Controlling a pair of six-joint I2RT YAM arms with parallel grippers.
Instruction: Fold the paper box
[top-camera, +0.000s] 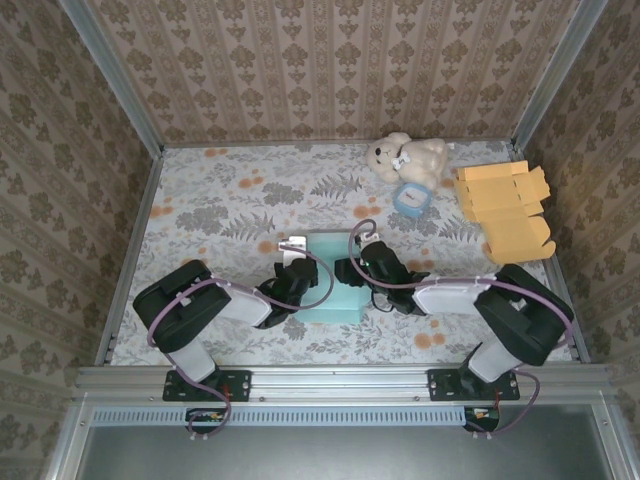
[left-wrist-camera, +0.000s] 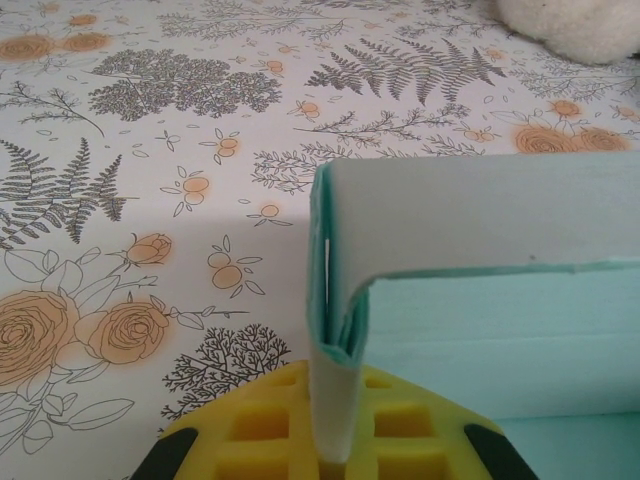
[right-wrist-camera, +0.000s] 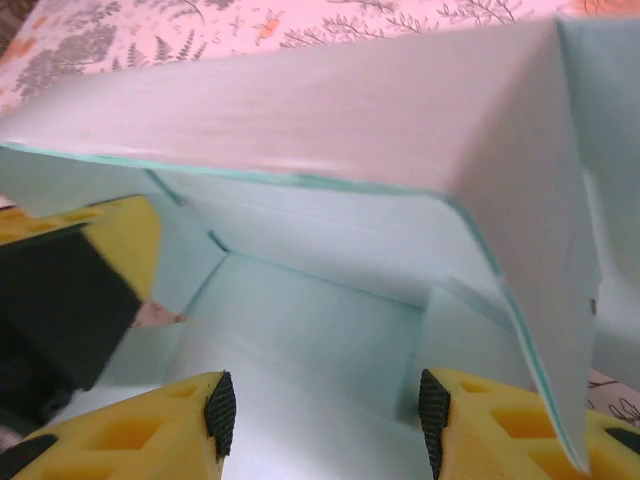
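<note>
The teal paper box (top-camera: 335, 300) sits about mid-tabletop (top-camera: 200, 200), right between the 2 arms and a bit toward the near edge. It's partly folded, with walls standing up and the top open.

The left claw (top-camera: 295, 265) is at the box's left side. On the left wrist cam, its claw (left-wrist-camera: 335, 445) is pinched together on 1 upright wall of the box (left-wrist-camera: 480, 220). The thin white-and-teal panel runs straight down between the yellow fingers (left-wrist-camera: 260, 425), and the top of that wall is curled over to the right.

The right claw (top-camera: 360, 262) is at the box's right side. From its wrist cam, the claw (right-wrist-camera: 325, 420) is standing apart, with the 2 yellow fingers (right-wrist-camera: 500, 420) on either side of the pale inner floor of the box (right-wrist-camera: 330, 120). I can't see it clamping anything. A big flap hangs over the top of that view and bends down on the right, just beside the right-hand finger. The other arm's black and yellow claw (right-wrist-camera: 60, 280) shows at the left.

At the back right of the tabletop there's a white teddy bear (top-camera: 405, 157), with a small blue thing (top-camera: 410, 198) just in front of it. A flat orange box blank (top-camera: 505, 205) is near the right wall, well apart from the teal box.
</note>
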